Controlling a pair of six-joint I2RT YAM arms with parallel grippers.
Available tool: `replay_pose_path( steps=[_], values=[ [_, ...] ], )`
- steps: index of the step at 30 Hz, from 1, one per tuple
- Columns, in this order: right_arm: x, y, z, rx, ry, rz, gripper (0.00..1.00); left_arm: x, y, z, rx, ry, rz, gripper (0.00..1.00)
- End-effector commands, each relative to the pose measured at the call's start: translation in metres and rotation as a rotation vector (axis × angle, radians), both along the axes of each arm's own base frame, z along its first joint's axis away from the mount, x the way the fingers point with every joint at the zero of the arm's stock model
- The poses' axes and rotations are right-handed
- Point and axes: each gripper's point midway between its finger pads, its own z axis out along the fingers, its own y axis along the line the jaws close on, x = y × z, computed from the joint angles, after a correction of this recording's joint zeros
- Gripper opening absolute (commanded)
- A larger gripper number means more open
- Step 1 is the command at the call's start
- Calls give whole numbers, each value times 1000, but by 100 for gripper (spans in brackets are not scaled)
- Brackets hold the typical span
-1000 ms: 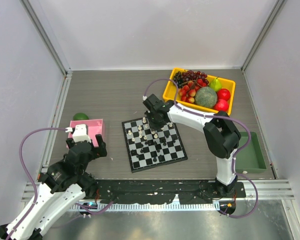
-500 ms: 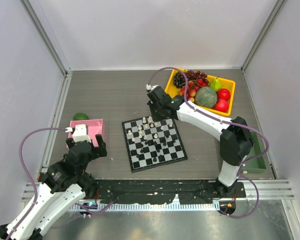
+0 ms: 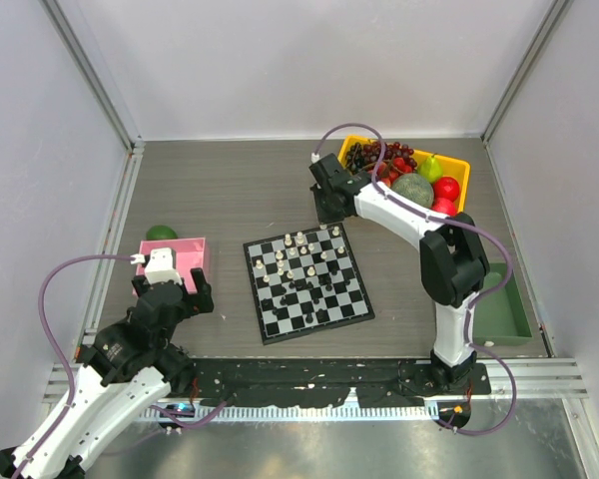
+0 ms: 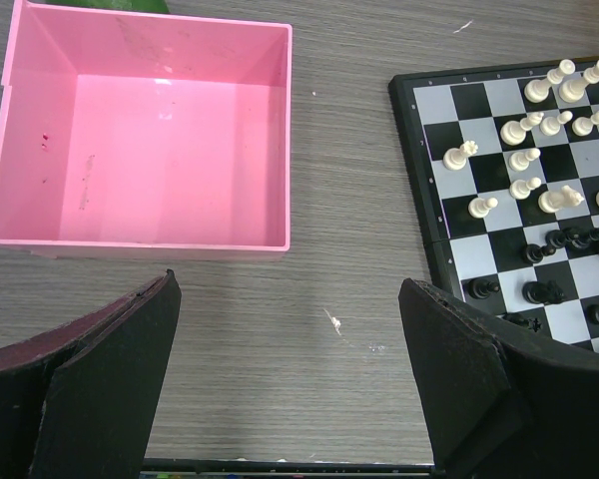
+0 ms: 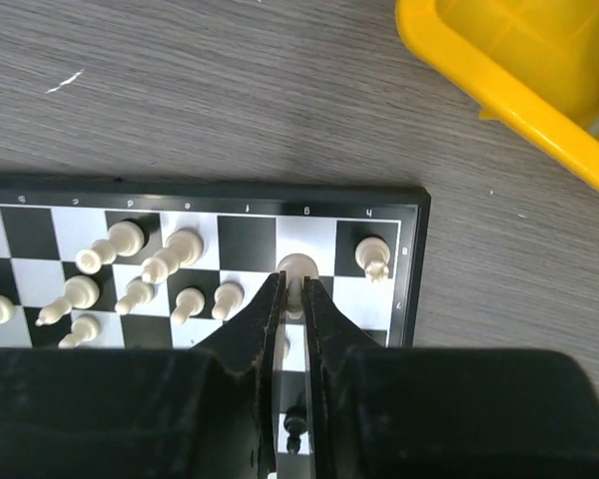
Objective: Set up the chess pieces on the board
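Note:
The board [image 3: 351, 299] lies at the table's middle with white chess pieces [image 3: 299, 244] on its far rows and black chess pieces [image 3: 304, 289] nearer. My right gripper [image 3: 329, 212] hovers at the board's far right corner. In the right wrist view it [image 5: 294, 289] is shut on a white piece [image 5: 298, 265] over the back row of the board [image 5: 248, 239], next to a white rook [image 5: 372, 255]. My left gripper [image 3: 172, 289] is open and empty [image 4: 290, 379] over bare table, left of the board [image 4: 471, 100].
An empty pink tray [image 3: 195, 251] sits left of the board, also in the left wrist view [image 4: 140, 239], with a green fruit [image 3: 161, 233] behind it. A yellow fruit bin [image 3: 459, 170] [image 5: 499, 90] stands at the back right, its corner close to my right gripper. A green bin [image 3: 514, 309] is at the right.
My right gripper has moved right and toward the back, from over the board's far middle to its far right corner. The left arm has not moved.

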Motion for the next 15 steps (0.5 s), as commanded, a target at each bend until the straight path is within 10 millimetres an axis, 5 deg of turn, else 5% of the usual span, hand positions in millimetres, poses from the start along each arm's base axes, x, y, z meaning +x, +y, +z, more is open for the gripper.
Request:
replay_pose_path(
  steps=[1,15],
  values=[
    [14,13,12,23,-39,36,15,6,-3,5,-23,-24,15,100],
    [14,7,-19,-31,17,19,15,6,-1,5,-21,-25,26,100]
  ],
)
